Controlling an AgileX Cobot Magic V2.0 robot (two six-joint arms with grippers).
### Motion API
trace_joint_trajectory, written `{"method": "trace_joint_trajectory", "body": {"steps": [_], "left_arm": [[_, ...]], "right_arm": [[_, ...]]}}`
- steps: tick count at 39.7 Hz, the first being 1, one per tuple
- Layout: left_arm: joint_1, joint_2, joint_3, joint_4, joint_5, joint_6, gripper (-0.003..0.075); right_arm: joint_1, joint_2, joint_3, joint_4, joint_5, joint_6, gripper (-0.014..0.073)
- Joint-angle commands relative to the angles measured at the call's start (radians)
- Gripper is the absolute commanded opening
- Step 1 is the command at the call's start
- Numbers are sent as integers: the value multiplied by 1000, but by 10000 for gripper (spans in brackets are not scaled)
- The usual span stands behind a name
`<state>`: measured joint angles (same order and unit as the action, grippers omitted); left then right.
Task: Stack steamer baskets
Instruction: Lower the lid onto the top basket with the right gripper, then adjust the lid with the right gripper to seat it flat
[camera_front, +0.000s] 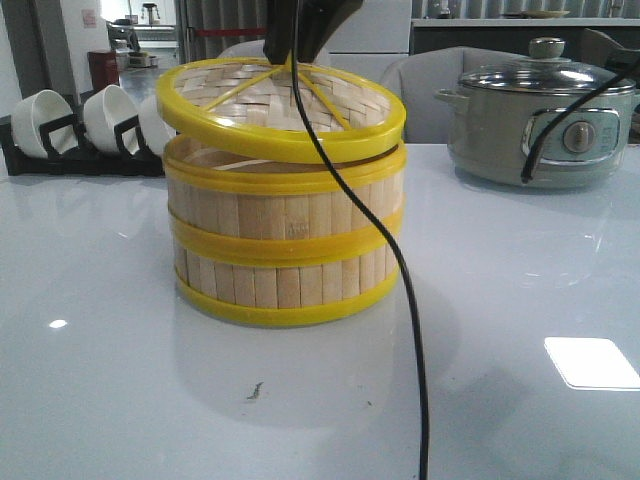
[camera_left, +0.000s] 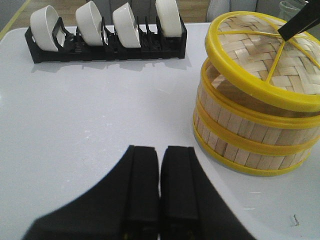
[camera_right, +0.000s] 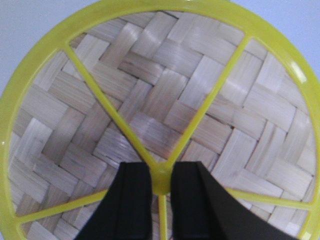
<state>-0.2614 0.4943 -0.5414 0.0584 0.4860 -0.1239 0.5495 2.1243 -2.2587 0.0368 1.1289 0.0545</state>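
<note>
My right wrist view shows the right claw (camera_right: 161, 182) pinching the lid (camera_right: 160, 115) hub — front shows it tilted over the steamer baskets (camera_front: 285, 250). Left claw (camera_left: 159, 187) closed, empty.

right end effector (camera_right: 160, 187) clamped on yellow hub | woven lid (camera_right: 150, 100) fills view

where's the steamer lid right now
In the front view the lid sits tilted atop the two stacked baskets at table centre, the right gripper pinching its hub.
</note>
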Motion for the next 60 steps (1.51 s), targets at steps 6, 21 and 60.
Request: {"method": "trace_joint_trajectory", "body": {"steps": [6, 21, 60], "left_arm": [[-6, 1, -31, -4, -91, -8, 90], [-6, 1, -31, -4, -91, -8, 90], [-6, 1, -31, -4, -91, -8, 90]], "right_arm": [[-6, -79, -35, -8, 12, -11, 56], [-6, -74, -35, -8, -13, -11, 56], [-3, -48, -35, 6, -29, -11, 56]]}}
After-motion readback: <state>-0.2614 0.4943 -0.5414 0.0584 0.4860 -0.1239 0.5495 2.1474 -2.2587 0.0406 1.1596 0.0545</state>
